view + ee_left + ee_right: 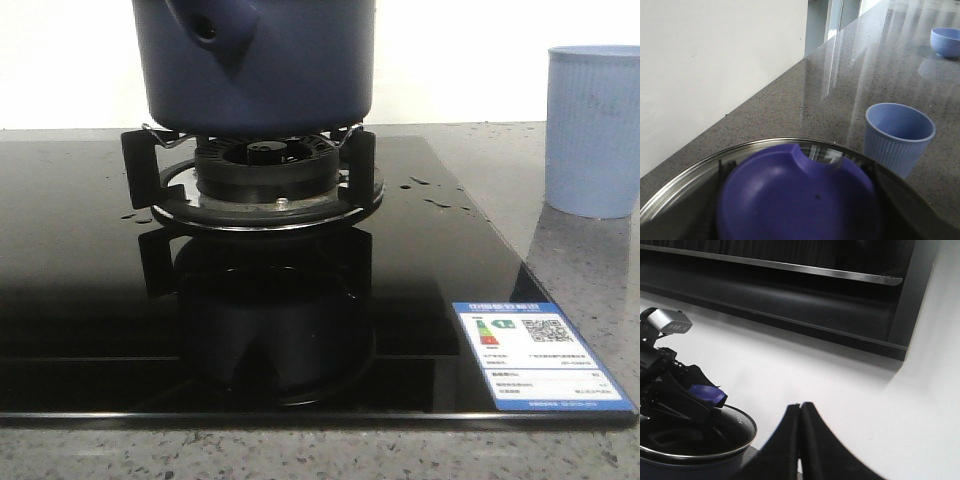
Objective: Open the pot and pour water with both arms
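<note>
The pot [258,65] is a large dark navy-blue cylinder with a matte skin. In the front view it fills the upper middle of the frame, and its top is cut by the frame edge. It stands upright on the metal supports of the burner. A short hollow tube comes out of its side, at the upper left of its body. In the right wrist view its rim [695,452] shows at the lower left.

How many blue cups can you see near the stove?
1. A pale blue ribbed cup stands on the counter, right of the black stove. A blue bowl sits farther along; more may be hidden.
</note>
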`<act>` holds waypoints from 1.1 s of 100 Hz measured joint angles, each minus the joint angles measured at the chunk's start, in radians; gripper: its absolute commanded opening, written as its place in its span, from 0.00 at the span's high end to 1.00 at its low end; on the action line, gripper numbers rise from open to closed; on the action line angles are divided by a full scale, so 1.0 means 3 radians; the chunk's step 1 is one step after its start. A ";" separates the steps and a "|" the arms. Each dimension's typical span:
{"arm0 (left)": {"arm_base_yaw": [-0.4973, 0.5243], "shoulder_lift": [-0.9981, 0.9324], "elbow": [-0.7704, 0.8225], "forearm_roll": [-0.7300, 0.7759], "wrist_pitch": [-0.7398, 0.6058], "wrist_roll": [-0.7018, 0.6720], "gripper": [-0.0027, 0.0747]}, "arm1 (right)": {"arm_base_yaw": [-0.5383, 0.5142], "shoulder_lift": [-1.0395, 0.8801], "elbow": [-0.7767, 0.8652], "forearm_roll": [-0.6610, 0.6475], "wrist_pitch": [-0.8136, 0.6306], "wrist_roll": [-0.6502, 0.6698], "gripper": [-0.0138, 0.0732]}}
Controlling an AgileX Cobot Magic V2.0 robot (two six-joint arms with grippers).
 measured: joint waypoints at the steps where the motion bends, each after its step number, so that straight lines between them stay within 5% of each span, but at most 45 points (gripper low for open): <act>1: 0.0000 0.0000 0.0000 0.0004 0.0000 0.0000 0.63 | 0.0000 0.0000 0.0000 0.0000 0.0000 0.0000 0.92; 26: 0.0000 0.0000 -0.0007 0.0138 0.0020 -0.0246 0.36 | 0.0000 0.0000 0.0000 0.0000 0.0000 0.0008 0.92; 71: 0.0063 -0.0248 -0.0007 -0.0143 0.0098 -0.0333 0.34 | 0.0000 0.0000 0.0000 0.0000 0.0000 0.0008 0.92; 81: 0.0143 -0.0424 -0.0007 -0.0157 0.0127 -0.0341 0.37 | 0.0000 0.0000 0.0000 0.0000 0.0000 0.0008 0.92; 96: 0.0367 -0.0801 0.0071 -0.0150 0.0147 -0.0521 0.62 | 0.0000 -0.0050 0.0000 -0.0109 0.0027 0.0156 0.92; 110: 0.0652 -0.1431 0.0549 -0.0136 0.0029 -0.0587 0.70 | 0.0018 -0.0294 0.0000 -0.0904 0.0252 0.0792 0.92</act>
